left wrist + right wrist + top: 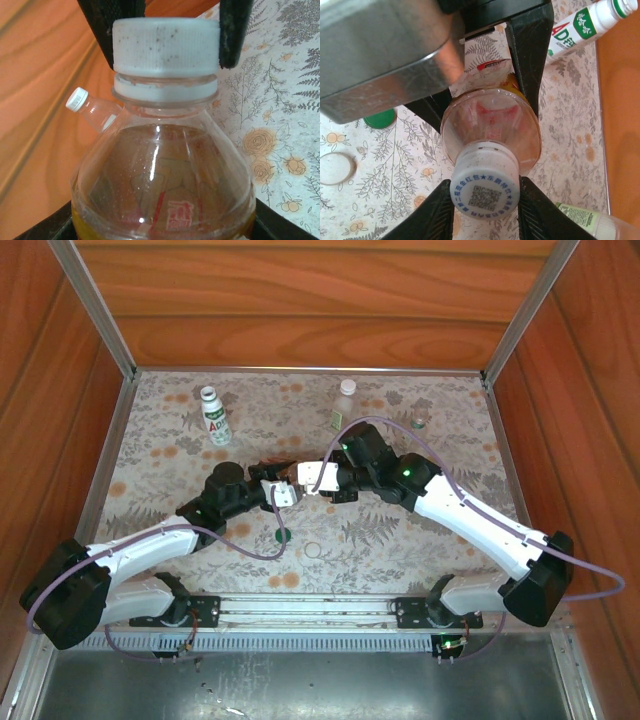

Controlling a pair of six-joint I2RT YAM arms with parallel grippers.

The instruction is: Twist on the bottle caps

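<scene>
bottle caps first: one white cap [165, 47], ribbed and speckled with dirt, sits on the neck of the amber bottle [165, 180] at the top centre of my left wrist view. my right gripper [485, 212] is pinched narrow on that cap, one black finger touching each side of it. in my right wrist view the cap is at the bottom centre, its top printed with a blue ring of characters and a square code. my left gripper [283, 492] is clamped around the body of the same bottle. its dark fingers show on either side of the bottle in the upper middle of the right wrist view. in the top view my two grippers meet nose to nose at the centre of the frame, and the bottle is mostly hidden between them.

a dark green cap [283, 535] lies loose on the flowered cloth [400, 540] just below centre, with a white cap [313, 550] near it to the right. a white bottle [213, 415] with a green and red label stands at the upper left. a clear bottle [345, 403] with a greenish label stands at the upper middle, and a short clear bottle [420, 422] is just to its right. all three are well apart from my grippers.
</scene>
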